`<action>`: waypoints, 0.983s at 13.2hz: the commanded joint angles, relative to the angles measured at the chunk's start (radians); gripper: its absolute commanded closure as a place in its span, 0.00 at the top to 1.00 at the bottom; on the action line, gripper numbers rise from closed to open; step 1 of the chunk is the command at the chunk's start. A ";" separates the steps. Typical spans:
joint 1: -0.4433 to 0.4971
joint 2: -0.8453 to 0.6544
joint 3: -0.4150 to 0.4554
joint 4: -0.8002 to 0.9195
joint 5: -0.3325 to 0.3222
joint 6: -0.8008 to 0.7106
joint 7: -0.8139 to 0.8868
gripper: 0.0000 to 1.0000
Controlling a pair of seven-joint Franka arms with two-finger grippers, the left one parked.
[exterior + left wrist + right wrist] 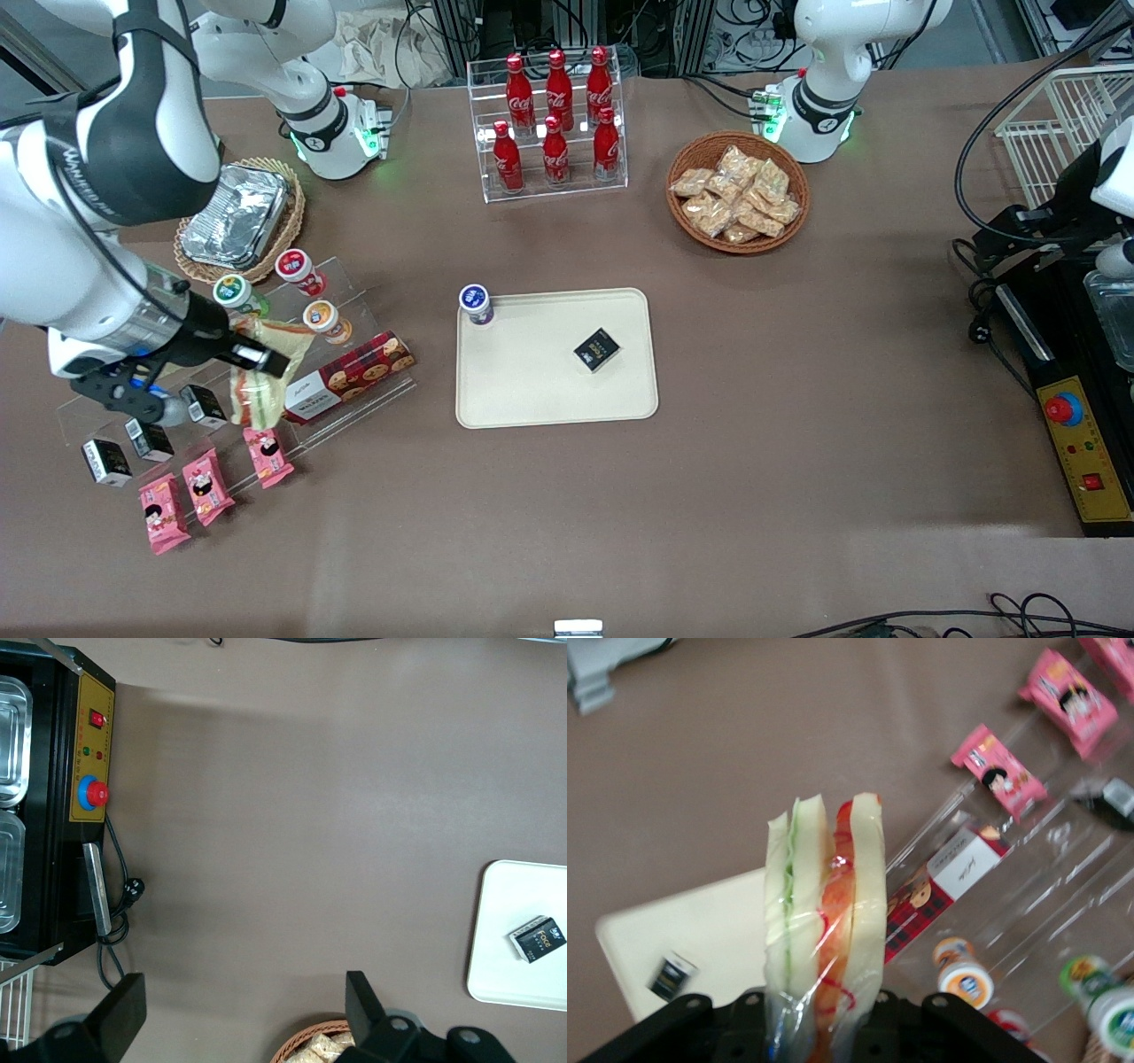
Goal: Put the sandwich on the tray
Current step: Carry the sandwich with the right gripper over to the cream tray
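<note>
My right gripper [259,358] is shut on the clear-wrapped sandwich [257,377] and holds it above the clear acrylic snack stand [354,390], toward the working arm's end of the table. In the right wrist view the sandwich [826,921] shows edge-on: pale bread, a green stripe and an orange-red filling, sticking out from my gripper [824,1028]. The cream-beige tray [540,390] lies flat at the table's middle, apart from the sandwich. It also shows in the right wrist view [709,939] and in the left wrist view [523,904].
On the tray stand a small yogurt cup [476,304] and a black box [596,349]. The stand holds a cookie box [350,376], cups [322,317], black packs [151,439] and pink packs [205,485]. A foil container [235,215], cola bottle rack [554,124] and snack basket [737,191] lie farther back.
</note>
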 commanded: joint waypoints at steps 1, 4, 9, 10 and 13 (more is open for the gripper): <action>0.087 -0.007 -0.011 -0.005 -0.110 0.002 -0.280 0.00; 0.162 -0.001 -0.010 -0.014 -0.110 0.058 -0.304 0.00; 0.336 0.063 -0.006 -0.044 -0.067 0.110 -0.428 0.00; 0.353 0.086 -0.008 -0.057 0.007 0.145 -0.523 0.00; 0.417 0.178 -0.010 -0.058 0.073 0.241 -0.722 0.00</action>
